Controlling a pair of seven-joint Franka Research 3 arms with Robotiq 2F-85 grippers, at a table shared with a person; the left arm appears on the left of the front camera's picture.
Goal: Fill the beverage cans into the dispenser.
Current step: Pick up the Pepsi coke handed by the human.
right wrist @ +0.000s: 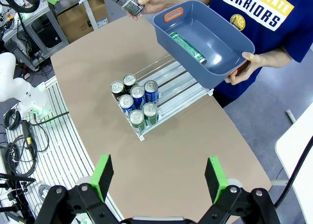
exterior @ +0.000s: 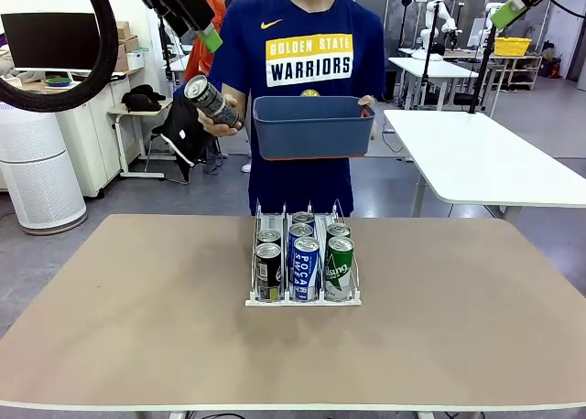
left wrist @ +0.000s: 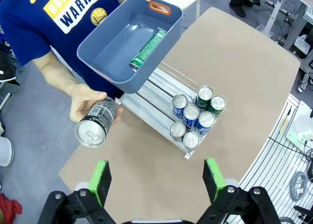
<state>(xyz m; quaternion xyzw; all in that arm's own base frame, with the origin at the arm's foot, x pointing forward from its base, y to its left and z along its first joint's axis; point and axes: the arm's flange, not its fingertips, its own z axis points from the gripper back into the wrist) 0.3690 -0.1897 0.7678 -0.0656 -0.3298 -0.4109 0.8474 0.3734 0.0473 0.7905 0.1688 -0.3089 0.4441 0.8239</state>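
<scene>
The dispenser [exterior: 303, 299] stands mid-table with several beverage cans [exterior: 305, 257] at its front: black-and-green on the left, blue-and-white in the middle, green on the right. Behind it a person holds a black can [exterior: 212, 101] in one hand and a dark blue bin [exterior: 311, 126] in the other. One green can [left wrist: 148, 50] lies inside the bin [left wrist: 129, 43]. My left gripper [left wrist: 157, 180] hangs open high above the table, off to the left of the dispenser [left wrist: 156, 106]. High on the other side, my right gripper [right wrist: 159, 176] is open well to the side of the dispenser [right wrist: 171, 94].
The brown table [exterior: 137, 327] has wide bare room on both sides of the rack. Both arms are raised near the picture's top corners in the front view, the left gripper [exterior: 206, 30] close to the person's shoulder, the right gripper [exterior: 508, 9] far right. White tables [exterior: 485, 154] stand behind.
</scene>
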